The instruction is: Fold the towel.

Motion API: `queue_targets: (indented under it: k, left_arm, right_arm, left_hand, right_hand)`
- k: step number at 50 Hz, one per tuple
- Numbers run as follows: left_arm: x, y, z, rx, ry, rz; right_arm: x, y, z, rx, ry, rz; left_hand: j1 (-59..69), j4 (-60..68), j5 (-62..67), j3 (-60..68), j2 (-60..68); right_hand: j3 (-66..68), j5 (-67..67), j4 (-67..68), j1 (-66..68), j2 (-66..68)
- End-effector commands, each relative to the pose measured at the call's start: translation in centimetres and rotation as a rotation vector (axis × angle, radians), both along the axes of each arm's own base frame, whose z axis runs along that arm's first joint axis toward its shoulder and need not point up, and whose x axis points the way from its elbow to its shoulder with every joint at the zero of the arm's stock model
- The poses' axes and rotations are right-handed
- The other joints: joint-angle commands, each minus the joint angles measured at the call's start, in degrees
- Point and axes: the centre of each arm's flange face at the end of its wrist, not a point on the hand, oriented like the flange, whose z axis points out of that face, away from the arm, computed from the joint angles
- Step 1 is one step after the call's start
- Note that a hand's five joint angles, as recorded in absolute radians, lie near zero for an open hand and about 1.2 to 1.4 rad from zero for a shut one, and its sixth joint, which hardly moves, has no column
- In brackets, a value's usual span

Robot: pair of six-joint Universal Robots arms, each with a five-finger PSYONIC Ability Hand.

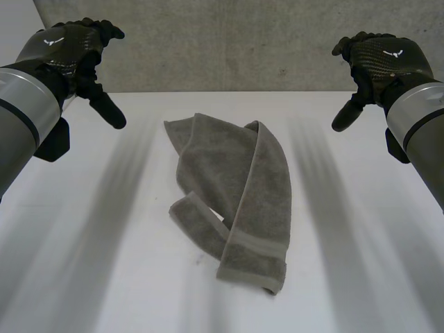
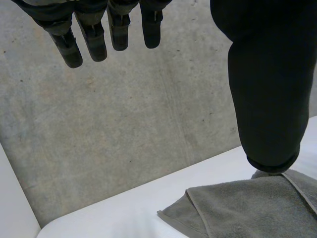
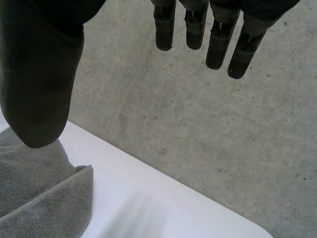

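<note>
A grey towel lies crumpled and loosely folded over itself in the middle of the white table. My left hand hovers high above the table's far left, well away from the towel, fingers straight and holding nothing. My right hand hovers the same way at the far right, open and empty. In the left wrist view the fingers hang relaxed with a towel corner below the thumb. In the right wrist view the fingers are straight, and a towel edge lies below the thumb.
A grey concrete floor shows beyond the table's far edge. Bare table surface stretches on both sides of the towel and in front of it.
</note>
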Motion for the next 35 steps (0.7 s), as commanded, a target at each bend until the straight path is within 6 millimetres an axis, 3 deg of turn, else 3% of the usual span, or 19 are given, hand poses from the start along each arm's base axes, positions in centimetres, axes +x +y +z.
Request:
queue_targets:
  k: [1,27,33,35]
  left_arm:
    - [-0.2,0.2,0.1,-0.003,0.001,-0.011]
    - [-0.5,0.3,-0.3,0.004,-0.004,-0.025]
    - [-0.5,0.2,-0.1,-0.001,0.0,-0.027]
    - [-0.4,0.2,-0.1,-0.003,0.001,-0.024]
  right_arm:
    - [-0.3,-0.2,0.1,0.001,0.0,-0.008]
    - [0.1,0.0,-0.5,0.021,0.011,0.017]
    - [1.3,0.2,-3.2,0.117,0.082,0.13]
    - [3.3,1.8,-5.0,0.217,0.099,0.276]
  left_hand:
    - [0.11,0.6,-1.01,0.51,0.64]
    - [0.11,0.6,-1.01,0.51,0.64]
    - [0.11,0.6,-1.01,0.51,0.64]
    - [0.11,0.6,-1.01,0.51,0.64]
  right_hand:
    - [-4.03,-3.49,-4.92,-3.43,-4.45]
    - [-4.03,-3.49,-4.92,-3.43,-4.45]
    - [-4.03,-3.49,-4.92,-3.43,-4.45]
    - [-4.03,-3.49,-4.92,-3.43,-4.45]
